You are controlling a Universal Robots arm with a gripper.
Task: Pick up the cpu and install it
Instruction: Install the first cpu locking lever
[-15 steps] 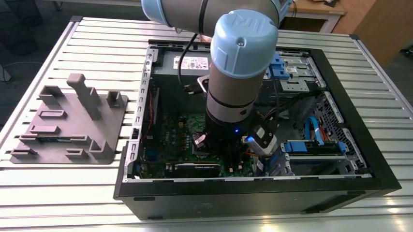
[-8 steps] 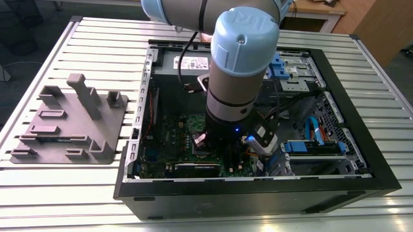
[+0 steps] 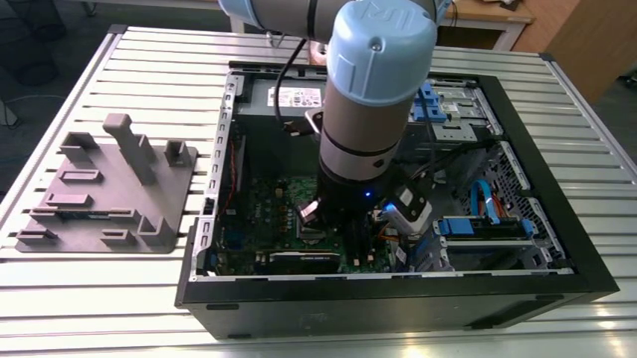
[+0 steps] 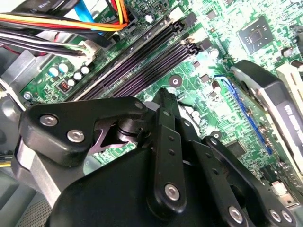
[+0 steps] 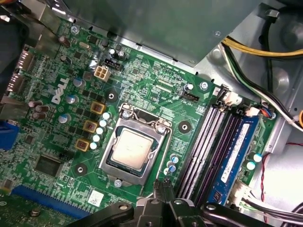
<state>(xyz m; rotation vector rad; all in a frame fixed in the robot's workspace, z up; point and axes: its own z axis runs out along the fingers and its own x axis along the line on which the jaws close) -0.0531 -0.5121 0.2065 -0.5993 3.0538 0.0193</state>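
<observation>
The cpu (image 5: 132, 149), a small silver-grey square, lies flat in the motherboard's socket with the silver metal socket frame (image 5: 110, 158) around it. My gripper (image 5: 162, 185) hovers just off one corner of that socket, between it and the memory slots (image 5: 201, 146), and does not touch the chip. In both wrist views its black fingers (image 4: 164, 101) meet at the tips with nothing between them. In the exterior view the arm (image 3: 368, 112) reaches straight down into the open computer case (image 3: 398, 298), partly hiding the socket.
A grey plastic fixture (image 3: 110, 190) with upright posts lies on the slatted table at the exterior view's left. Inside the case, cable bundles (image 5: 255, 87), a blue memory module (image 5: 236, 151) and a black expansion card (image 4: 277, 106) crowd the board.
</observation>
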